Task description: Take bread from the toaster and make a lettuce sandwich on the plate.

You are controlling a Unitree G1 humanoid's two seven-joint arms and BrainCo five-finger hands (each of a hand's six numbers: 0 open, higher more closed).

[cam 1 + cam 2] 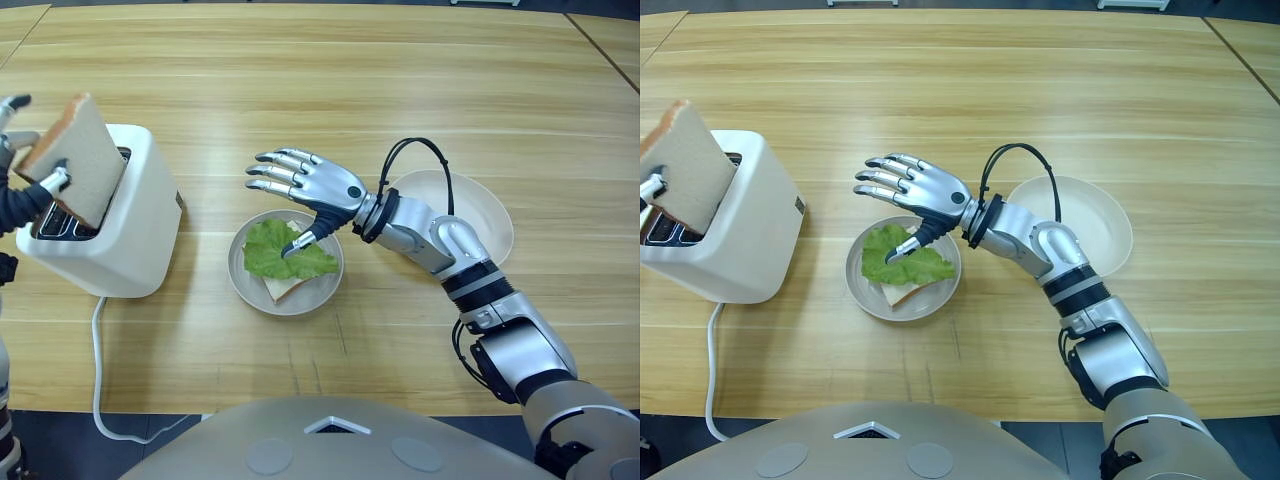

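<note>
Bread slice [82,158] fully out of toaster [135,235] slot, long axis near upright, slightly tilted, pinched by left hand [18,150]. Right hand [322,186] spread open, empty, thumb tip at lettuce [268,256] on plate [236,272].

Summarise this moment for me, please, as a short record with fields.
Toaster: white rounded toaster at the left of the light wooden table, cord trailing toward the near edge
Left hand: shut on a tan toasted bread slice, held tilted above the toaster's slots
Plate: round grey plate holding a lower bread slice with a green lettuce leaf on top
Right hand: open, fingers spread over the plate, thumb tip at the lettuce leaf
Rest: round cream bowl right of the plate
</note>
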